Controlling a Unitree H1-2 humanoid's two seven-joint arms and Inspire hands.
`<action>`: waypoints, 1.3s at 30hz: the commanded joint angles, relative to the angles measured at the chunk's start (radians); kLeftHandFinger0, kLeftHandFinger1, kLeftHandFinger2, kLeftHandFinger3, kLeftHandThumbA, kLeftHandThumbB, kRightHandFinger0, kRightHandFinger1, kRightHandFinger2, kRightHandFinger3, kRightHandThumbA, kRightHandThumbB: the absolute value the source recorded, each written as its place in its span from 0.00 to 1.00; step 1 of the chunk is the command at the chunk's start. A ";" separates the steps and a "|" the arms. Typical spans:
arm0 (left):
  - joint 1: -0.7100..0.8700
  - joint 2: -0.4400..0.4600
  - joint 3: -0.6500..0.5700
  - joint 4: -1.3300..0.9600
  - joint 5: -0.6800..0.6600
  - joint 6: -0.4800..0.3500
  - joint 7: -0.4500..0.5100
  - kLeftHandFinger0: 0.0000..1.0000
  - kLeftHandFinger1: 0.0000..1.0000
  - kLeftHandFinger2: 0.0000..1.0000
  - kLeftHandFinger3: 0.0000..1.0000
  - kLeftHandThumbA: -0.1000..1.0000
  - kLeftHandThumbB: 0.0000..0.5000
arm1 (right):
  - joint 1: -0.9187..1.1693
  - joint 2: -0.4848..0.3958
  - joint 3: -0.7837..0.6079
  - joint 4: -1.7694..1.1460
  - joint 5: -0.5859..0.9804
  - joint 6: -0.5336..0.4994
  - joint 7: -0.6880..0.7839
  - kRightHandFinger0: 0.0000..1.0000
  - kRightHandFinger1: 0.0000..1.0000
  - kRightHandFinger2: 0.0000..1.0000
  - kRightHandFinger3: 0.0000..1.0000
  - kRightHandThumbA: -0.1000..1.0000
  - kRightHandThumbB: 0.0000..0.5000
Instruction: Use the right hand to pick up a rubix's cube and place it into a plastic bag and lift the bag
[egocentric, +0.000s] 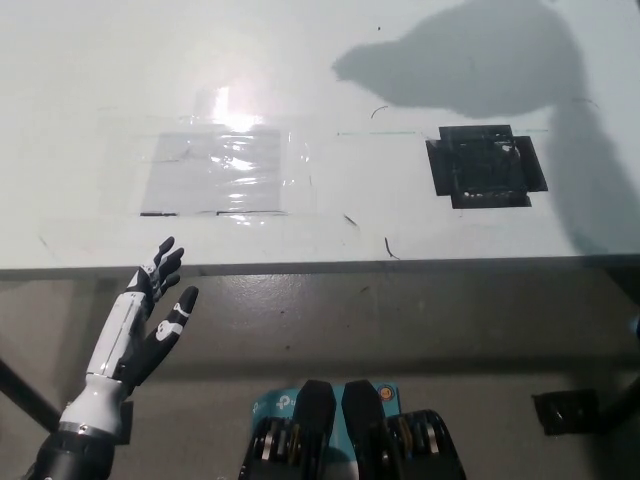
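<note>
Left hand (140, 325) idles below the table's front edge (300, 268), fingers spread, holding nothing. On the table past that edge: a clear taped sheet (225, 172) to the left, a black tape patch (486, 166) to the right. Beyond the patch lies a large shadow (470, 60) (something overhead, probably the lifted bag). Right hand, bag and cube are all out of frame, so finger state can't be told, nor which way the cube lies from them. Lift looks done or nearly done.
</note>
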 joint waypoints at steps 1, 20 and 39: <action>-0.015 0.018 0.007 -0.024 -0.020 -0.012 -0.014 1.00 1.00 1.00 1.00 0.76 0.30 | -0.071 -0.096 -0.015 -0.236 0.075 0.118 0.251 1.00 1.00 1.00 1.00 0.62 0.90; -0.023 0.027 0.004 -0.033 -0.006 -0.013 -0.013 1.00 1.00 1.00 1.00 0.77 0.28 | 0.373 -0.029 0.382 0.000 -0.183 -0.098 0.369 1.00 1.00 1.00 1.00 0.65 0.94; -0.033 0.029 -0.001 -0.032 -0.022 -0.006 -0.021 1.00 1.00 1.00 1.00 0.76 0.29 | 0.250 -0.007 0.400 0.247 -0.260 -0.231 0.355 1.00 1.00 1.00 1.00 0.69 0.97</action>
